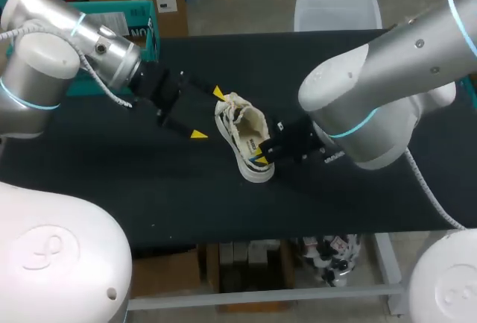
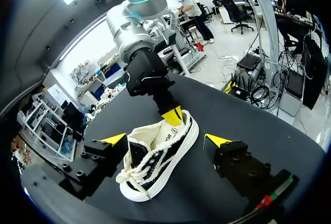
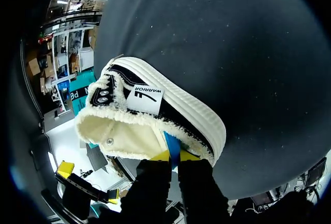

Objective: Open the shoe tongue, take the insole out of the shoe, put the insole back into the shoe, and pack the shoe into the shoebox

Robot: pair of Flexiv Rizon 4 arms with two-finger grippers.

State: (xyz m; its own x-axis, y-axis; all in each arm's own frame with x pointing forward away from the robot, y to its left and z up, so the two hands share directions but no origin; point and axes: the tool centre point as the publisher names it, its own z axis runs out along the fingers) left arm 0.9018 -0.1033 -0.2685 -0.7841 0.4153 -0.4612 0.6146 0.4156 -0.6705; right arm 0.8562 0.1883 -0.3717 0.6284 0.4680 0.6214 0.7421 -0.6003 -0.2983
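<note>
Black tabletop (image 1: 149, 189) | shoe (image 1: 246, 140) at frame centre, toe toward upper left | left end effector (image 1: 208, 114) spread, toe just ahead between its fingers | right end effector (image 1: 261, 160) at heel, pinching blue insole (image 3: 173, 149) edge

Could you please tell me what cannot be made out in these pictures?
Insole's toe end: any view, hidden within the shoe.
Blue strip: right wrist view, right pincer covers most; insole or tab, unclear.
Teal box: head view, left arm hides most.
</note>
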